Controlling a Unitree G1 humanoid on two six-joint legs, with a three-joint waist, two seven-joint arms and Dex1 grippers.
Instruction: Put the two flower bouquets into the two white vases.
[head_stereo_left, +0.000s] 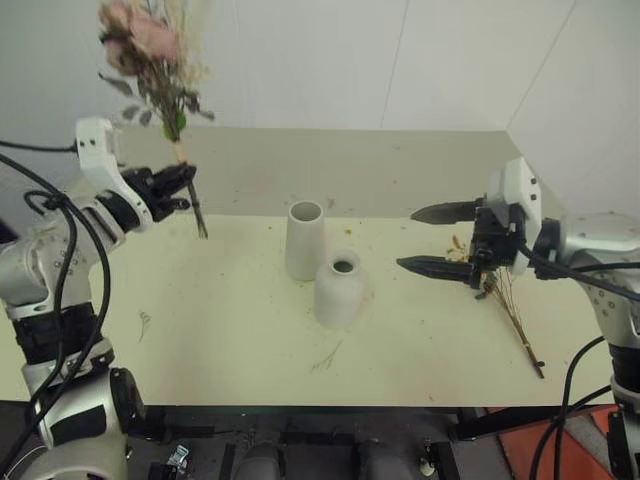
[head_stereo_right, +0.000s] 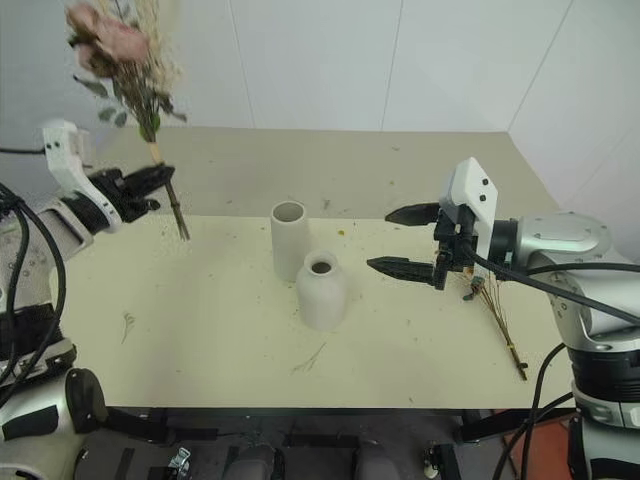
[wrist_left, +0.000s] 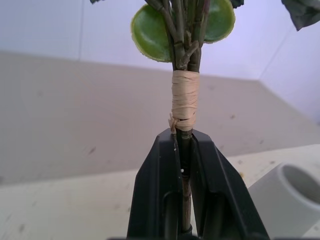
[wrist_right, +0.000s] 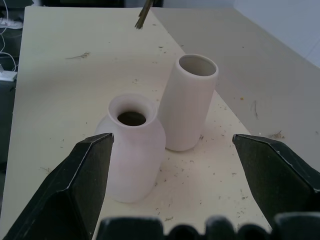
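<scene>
On the crumb-speckled cream table (head_stereo_left: 220, 340), 2 white vases (head_stereo_left: 323, 266) before pale walls (head_stereo_left: 330, 60).

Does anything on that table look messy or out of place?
Yes. Small dried bits litter the table around both vases, and the thin dried bouquet lies flat by the right edge.

A pale yellow table (head_stereo_left: 230, 340) strewn with plant crumbs stands in a white-walled corner (head_stereo_left: 450, 60).
</scene>
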